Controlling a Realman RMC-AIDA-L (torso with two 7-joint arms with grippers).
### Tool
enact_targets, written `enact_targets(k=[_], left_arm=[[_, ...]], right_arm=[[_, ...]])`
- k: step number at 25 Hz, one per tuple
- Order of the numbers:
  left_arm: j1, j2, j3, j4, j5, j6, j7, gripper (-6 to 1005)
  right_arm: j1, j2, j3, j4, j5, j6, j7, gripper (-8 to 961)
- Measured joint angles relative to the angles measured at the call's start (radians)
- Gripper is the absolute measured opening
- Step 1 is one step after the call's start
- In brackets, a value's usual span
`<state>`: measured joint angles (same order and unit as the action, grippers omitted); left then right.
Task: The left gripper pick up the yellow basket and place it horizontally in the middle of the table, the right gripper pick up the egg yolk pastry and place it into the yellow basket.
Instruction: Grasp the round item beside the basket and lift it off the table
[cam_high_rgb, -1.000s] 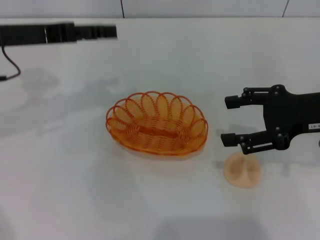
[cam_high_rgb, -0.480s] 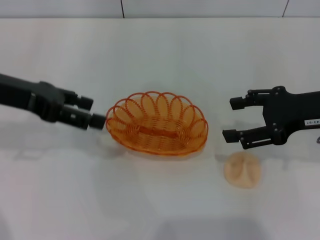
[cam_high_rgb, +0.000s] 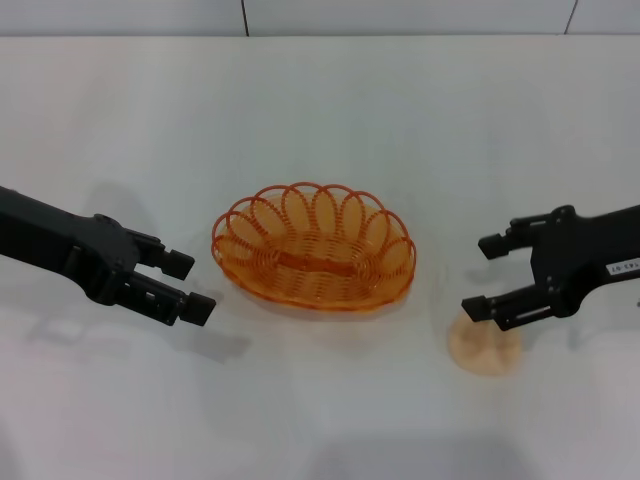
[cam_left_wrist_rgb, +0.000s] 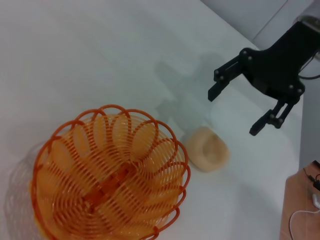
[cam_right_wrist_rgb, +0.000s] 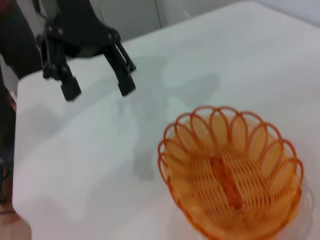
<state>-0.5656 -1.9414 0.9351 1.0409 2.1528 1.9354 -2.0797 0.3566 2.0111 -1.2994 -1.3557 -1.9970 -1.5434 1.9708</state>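
Head view: right gripper (cam_high_rgb: 486, 277) jaws spread, empty, poised for pickup directly above egg yolk pastry (cam_high_rgb: 484, 346) on counter (cam_high_rgb: 320, 110). Yellow basket (cam_high_rgb: 313, 246) inboard of it, empty, lying lengthwise mid-counter. Left gripper (cam_high_rgb: 186, 286) jaws apart, empty, just beside basket's opposite end.

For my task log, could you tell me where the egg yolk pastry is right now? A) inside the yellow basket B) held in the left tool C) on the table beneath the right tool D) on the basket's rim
C: the egg yolk pastry lies on the table, just under the open right tool, apart from the yellow basket.
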Motion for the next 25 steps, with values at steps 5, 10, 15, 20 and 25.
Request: enact_targets(k=[5,10,15,20,25], left_arm=[[-0.005,-0.001,0.001,0.001,0.002,-0.001,0.0,880],[-0.01,-0.001,0.001,0.001,0.004,-0.006,0.001,880],[-0.01,0.0,-0.001,0.001,0.005,-0.008,0.001,880],[-0.012,-0.001,-0.001,0.001,0.006,-0.011,0.001,880],[-0.012,-0.001,-0.001,0.001,0.005,-0.02,0.001,880]], right_arm=[[0.004,0.001,-0.039,-0.002,-0.057,0.026,0.046,810],[0.001,0.002,-0.08,0.005,-0.065,0.065,0.053,791],[-0.006,0.001,-0.112,0.012,-0.067,0.091,0.054,772],[-0.008,0.001,-0.115,0.032,-0.071,0.094,0.054,754],[-0.015,0.002,-0.116,0.042,-0.085,0.098,0.054,735]])
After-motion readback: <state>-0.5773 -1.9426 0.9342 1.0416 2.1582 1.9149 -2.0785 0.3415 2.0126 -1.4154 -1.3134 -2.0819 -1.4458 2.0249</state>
